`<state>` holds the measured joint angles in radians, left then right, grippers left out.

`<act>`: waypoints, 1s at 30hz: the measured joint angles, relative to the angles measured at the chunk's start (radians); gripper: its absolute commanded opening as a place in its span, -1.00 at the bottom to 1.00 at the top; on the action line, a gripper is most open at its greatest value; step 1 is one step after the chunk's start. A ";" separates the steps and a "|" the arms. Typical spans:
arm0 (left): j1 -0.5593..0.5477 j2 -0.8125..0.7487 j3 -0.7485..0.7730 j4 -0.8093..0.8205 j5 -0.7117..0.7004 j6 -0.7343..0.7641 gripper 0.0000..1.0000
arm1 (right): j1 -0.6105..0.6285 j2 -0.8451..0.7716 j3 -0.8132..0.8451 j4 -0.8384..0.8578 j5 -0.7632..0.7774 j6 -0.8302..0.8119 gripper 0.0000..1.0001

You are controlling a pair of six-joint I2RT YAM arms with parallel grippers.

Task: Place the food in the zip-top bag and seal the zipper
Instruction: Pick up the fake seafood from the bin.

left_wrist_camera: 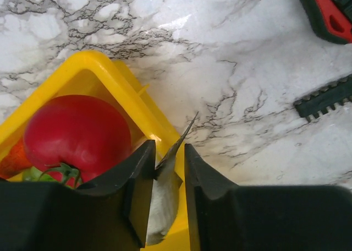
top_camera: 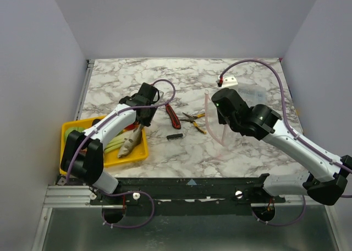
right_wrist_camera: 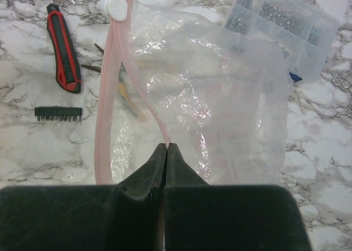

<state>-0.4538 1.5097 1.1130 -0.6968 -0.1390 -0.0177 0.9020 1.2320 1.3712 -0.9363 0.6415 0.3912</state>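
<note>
The silvery fish (top_camera: 130, 142) lies over the right edge of the yellow tray (top_camera: 74, 127), tail up. My left gripper (left_wrist_camera: 169, 147) straddles the fish (left_wrist_camera: 165, 190) at the tail. The left finger touches it and a sliver of gap shows at the right finger. The red tomato (left_wrist_camera: 77, 132) sits in the tray beside it, with a bit of orange carrot (left_wrist_camera: 11, 160). My right gripper (right_wrist_camera: 166, 146) is shut on the pinkish zipper (right_wrist_camera: 104, 124) rim of the zip-top bag (right_wrist_camera: 220, 97), which hangs open towards the table, a white slider (right_wrist_camera: 116, 7) at its far end.
A red utility knife (top_camera: 172, 116), yellow-handled pliers (top_camera: 195, 121) and a black toothed strip (top_camera: 175, 136) lie between tray and bag. A clear parts box (right_wrist_camera: 286, 25) sits behind the bag. Green celery (top_camera: 113, 143) lies in the tray.
</note>
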 measured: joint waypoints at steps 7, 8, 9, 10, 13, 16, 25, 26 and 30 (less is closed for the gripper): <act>0.002 0.003 0.000 -0.003 -0.022 -0.019 -1.00 | 0.000 0.003 0.000 0.000 -0.007 0.001 -0.99; 0.002 -0.003 0.000 -0.006 -0.026 -0.021 -1.00 | 0.000 0.004 0.000 0.000 -0.007 0.002 -0.99; 0.002 -0.010 0.000 -0.009 -0.028 -0.022 -1.00 | 0.000 0.004 0.000 0.000 -0.007 0.005 -0.99; 0.002 -0.023 0.000 -0.013 -0.031 -0.023 -1.00 | 0.000 0.004 0.000 0.000 -0.007 0.009 -0.99; 0.002 -0.095 0.000 -0.035 -0.034 -0.029 -1.00 | 0.000 0.003 0.000 0.000 -0.010 0.030 -0.99; 0.000 -0.228 0.002 -0.050 -0.020 -0.042 -1.00 | 0.000 -0.003 -0.001 0.009 -0.026 0.047 -0.99; 0.000 -0.753 -0.056 0.168 0.255 -0.188 -1.00 | 0.000 -0.040 -0.007 0.079 -0.071 0.098 -0.99; 0.000 -0.803 -0.079 0.213 0.278 -0.208 -1.00 | 0.000 -0.041 -0.008 0.084 -0.077 0.106 -0.99; 0.000 -0.951 -0.222 0.543 0.399 -0.450 -1.00 | 0.000 -0.041 -0.010 0.100 -0.098 0.146 -0.99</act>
<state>-0.4538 0.5591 0.8906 -0.1539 0.2596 -0.4679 0.9020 1.1912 1.3617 -0.8364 0.5434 0.5369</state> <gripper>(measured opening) 0.012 0.006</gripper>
